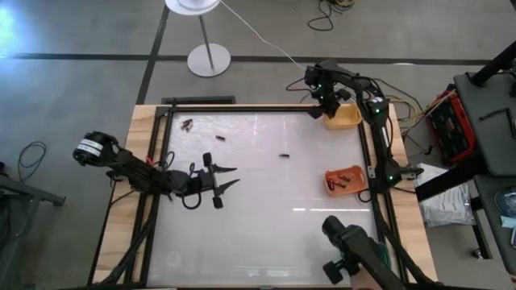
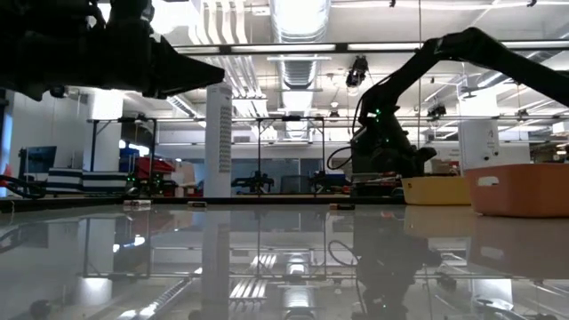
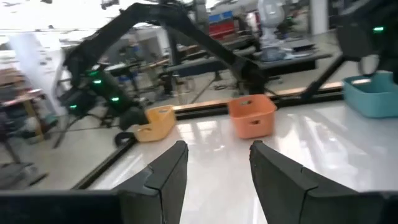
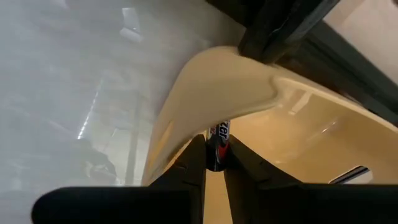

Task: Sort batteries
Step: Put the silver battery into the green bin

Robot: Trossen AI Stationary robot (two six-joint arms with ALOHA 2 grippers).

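My right gripper (image 4: pixel 214 152) is at the table's far right corner, pointing steeply down over the yellow tray (image 1: pixel 344 117), shut on one battery (image 4: pixel 218 138), dark with a red and white label. Loose batteries lie on the glossy table: a small group (image 1: pixel 187 124) at far left, one (image 1: pixel 219 137) beside it and one (image 1: pixel 284 155) near the middle. The orange tray (image 1: pixel 345 179) holds several batteries. My left gripper (image 1: pixel 232 177) hovers open at mid left, pointing level toward the right edge, with nothing between its fingers (image 3: pixel 163 180). My right gripper pinches the battery between its two fingertips (image 4: pixel 196 158), and the labelled end (image 4: pixel 219 130) sticks out past them. The fingers come from above, slanting steeply down. The battery hangs clear, just inside the yellow tray's rim (image 4: pixel 205 68).
A teal tray (image 3: pixel 373 93) shows at the right in the left wrist view. Black frame rails run along the table's edges (image 1: pixel 379 153). A white lamp stand (image 1: pixel 208 58) is on the floor beyond the far edge. The glossy middle (image 1: pixel 266 209) holds only one loose battery.
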